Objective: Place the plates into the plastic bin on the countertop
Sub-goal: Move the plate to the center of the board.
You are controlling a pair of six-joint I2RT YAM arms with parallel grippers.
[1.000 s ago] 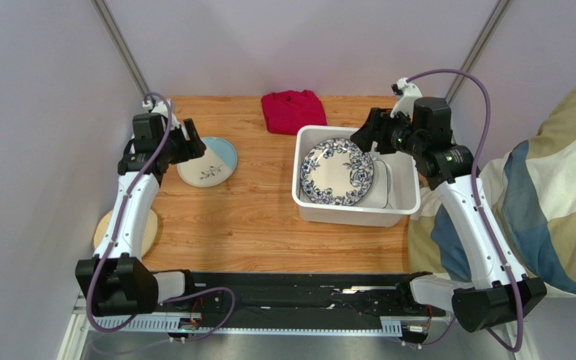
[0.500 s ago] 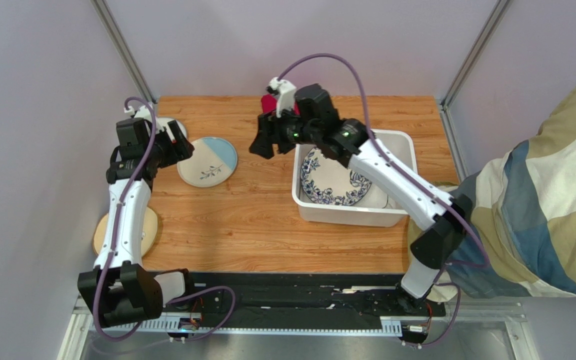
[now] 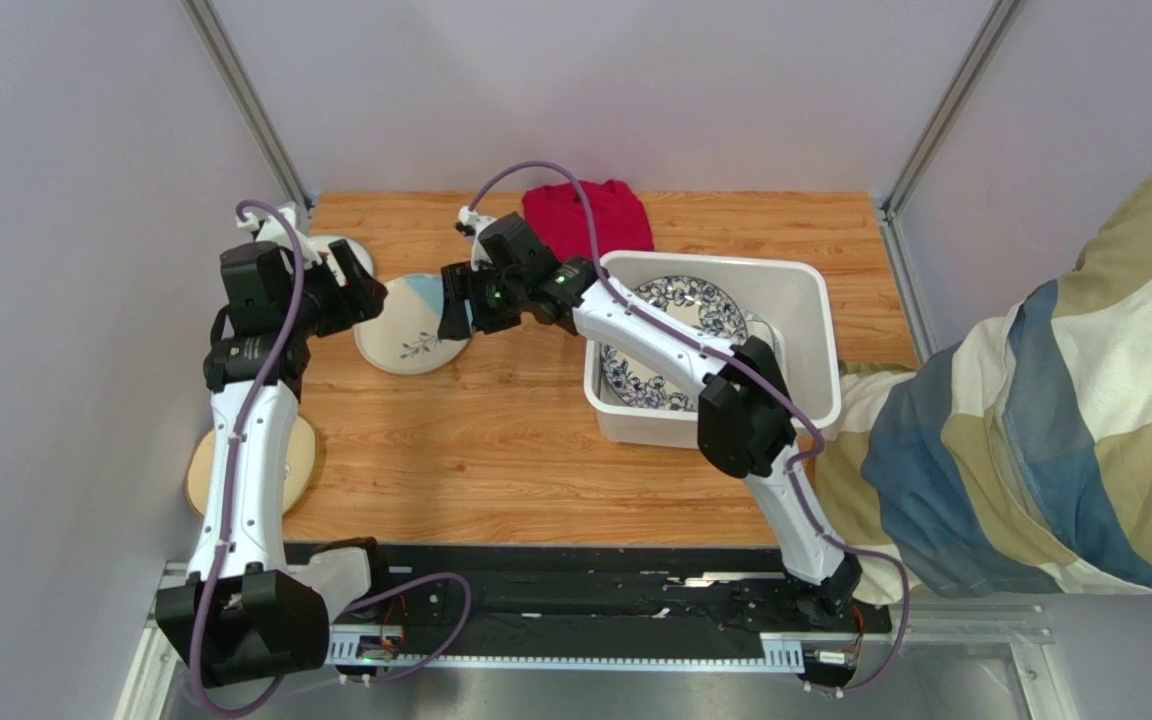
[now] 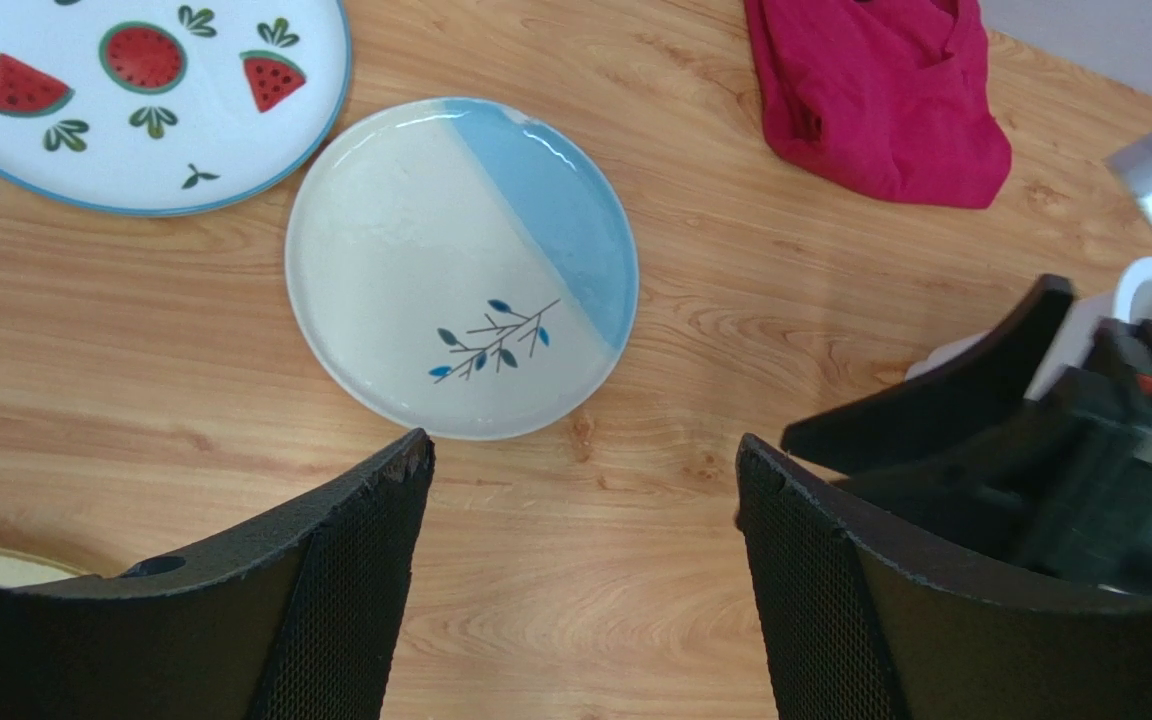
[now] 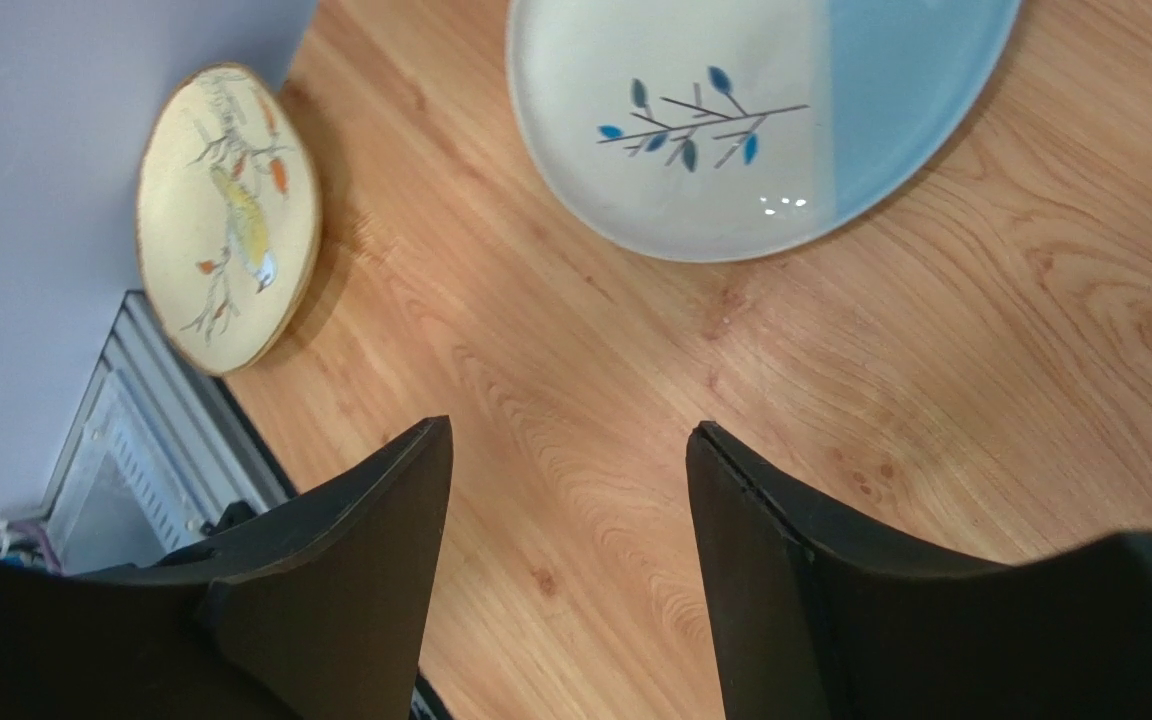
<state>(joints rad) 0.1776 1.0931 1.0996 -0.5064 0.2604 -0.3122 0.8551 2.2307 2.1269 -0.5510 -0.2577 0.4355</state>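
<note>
A cream-and-blue plate [image 3: 414,327] with a leaf sprig lies flat on the countertop [image 3: 507,435], between my two grippers. The left gripper [image 3: 361,294] hovers at its left edge, open and empty; in the left wrist view its jaws [image 4: 582,465] frame bare wood just short of the plate [image 4: 462,270]. My right gripper [image 3: 456,305] hangs at the plate's right edge, open and empty, its tips [image 5: 567,435] over wood near the plate [image 5: 748,105]. The plastic bin [image 3: 702,428] holds a blue floral plate [image 3: 695,305], partly hidden by the right arm.
A fruit-print plate [image 4: 139,90] lies at the back left, mostly hidden behind the left gripper from above. A yellow bird-print plate [image 3: 255,458] sits at the table's left edge. A folded red cloth [image 3: 585,219] lies at the back, beside the bin.
The right arm has swung left from over the bin to the right edge of the cream-and-blue plate, its jaws narrowing a little. The left gripper has drifted slightly left.
</note>
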